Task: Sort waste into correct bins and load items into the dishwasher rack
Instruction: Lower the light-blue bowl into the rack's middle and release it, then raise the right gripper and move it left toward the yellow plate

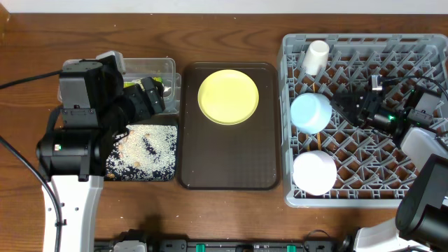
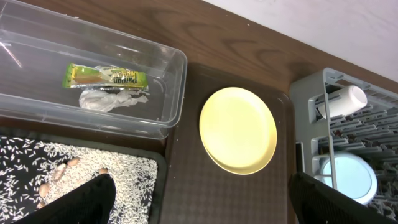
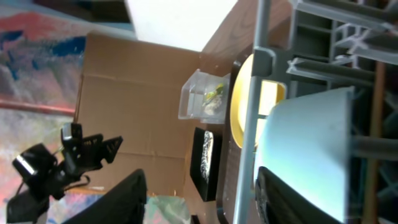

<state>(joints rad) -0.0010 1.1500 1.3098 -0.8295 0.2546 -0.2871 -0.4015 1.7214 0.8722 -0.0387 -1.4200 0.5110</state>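
Note:
The yellow plate (image 1: 228, 96) (image 2: 238, 129) lies on the dark brown serving tray (image 1: 227, 157). The grey dishwasher rack (image 1: 287, 133) holds a light blue bowl (image 1: 310, 112) (image 3: 317, 143), a white bowl (image 1: 313, 172) and a small white cup (image 1: 315, 57) (image 2: 341, 101). In the clear tub (image 2: 176, 81) are the yellow-green wrapper (image 2: 106, 76) and the crumpled napkin (image 2: 112, 98). White rice (image 2: 37, 158) covers the black tray (image 1: 176, 150). My left gripper (image 1: 145, 98) (image 2: 205, 208) hangs open over the tray edges, empty. My right gripper (image 1: 340, 106) (image 3: 199, 199) stands open beside the blue bowl, one finger against its side. Wooden chopsticks show under the blue bowl.
My left arm's body (image 1: 77, 133) covers the table's left side and part of both bins. Black cables (image 1: 21, 161) run along the left edge. The right arm's white link (image 1: 427, 189) hangs over the rack's near right corner. A cardboard sheet (image 3: 137, 93) stands beyond the table.

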